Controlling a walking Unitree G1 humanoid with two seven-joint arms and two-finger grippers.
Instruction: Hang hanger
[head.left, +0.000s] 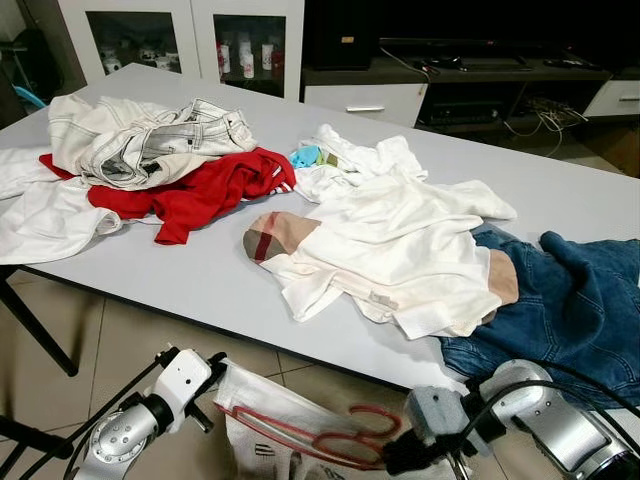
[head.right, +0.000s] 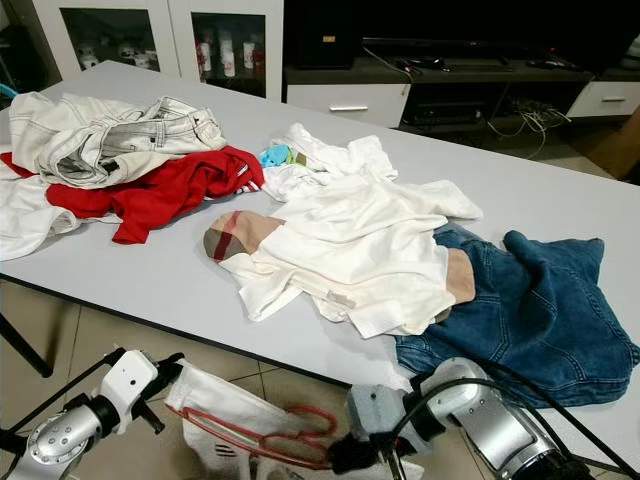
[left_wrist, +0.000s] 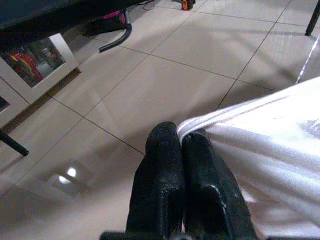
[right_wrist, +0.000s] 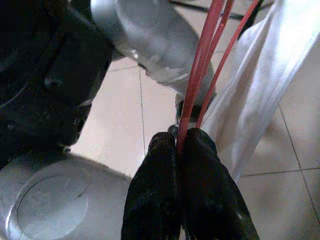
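Landmark: grey table. Both grippers sit below its near edge, over bare tiled floor. Left gripper: fingers pressed together, pinching the hem of a white garment that hangs between the two arms. Right gripper: fingers clamped on the thin red wire of the hanger, which lies across that garment just under the table's near edge. Open floor lies to the left beneath the table, bounded by a black table leg. On the tabletop: white shirts at centre reaching close to the near edge, blue jeans at the right lying near the edge just above the right arm, red garment and pale jeans toward the far left. Beyond the table's far side stand a white cabinet and a dark TV unit. The hanger's hook is not distinguishable; the garment's lower part is cut off by the frame.
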